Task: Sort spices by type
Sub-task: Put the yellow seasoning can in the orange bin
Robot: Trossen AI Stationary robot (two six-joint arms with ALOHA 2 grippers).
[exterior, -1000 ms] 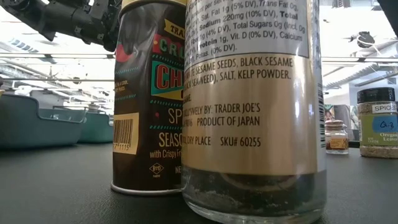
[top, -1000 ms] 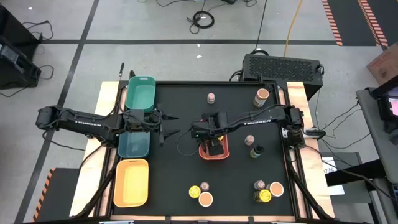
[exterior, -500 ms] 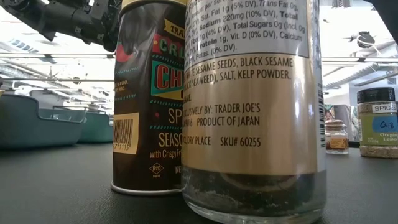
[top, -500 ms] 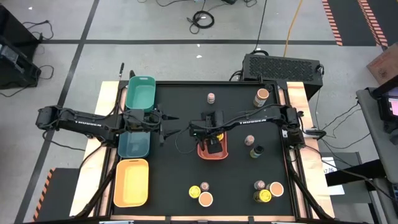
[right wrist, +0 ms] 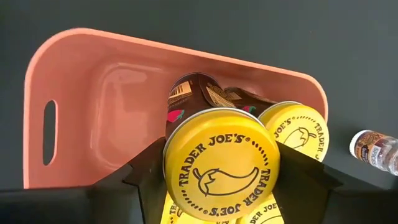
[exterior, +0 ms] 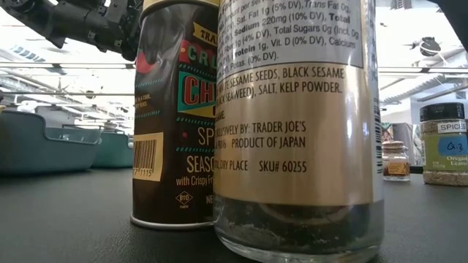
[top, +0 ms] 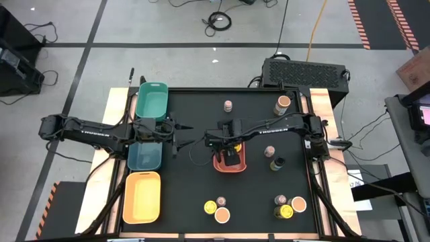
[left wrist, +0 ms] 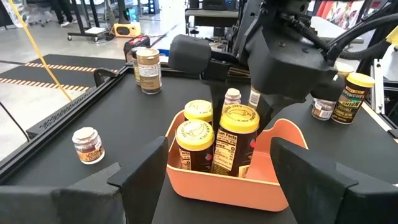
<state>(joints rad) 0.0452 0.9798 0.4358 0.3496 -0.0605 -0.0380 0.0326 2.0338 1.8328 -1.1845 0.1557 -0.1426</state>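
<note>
A coral tray sits mid-table and holds yellow-lidded spice jars. My right gripper points down into it, shut on one more yellow-lidded jar that stands upright among the others. My left gripper waits open and level to the tray's left, with nothing between its fingers. Loose jars stand at the back, right of the tray and along the front. My right gripper pinches the jar between its two fingers at the level of the yellow lid's rim, coming from above and pointing down. The jar hangs upright inside the coral tray. The tray's wall hides whether its base rests on the tray floor.
Green, teal and yellow trays line the table's left edge, under and beside my left arm. Two tall jars stand right before the low camera. A black box sits behind the table.
</note>
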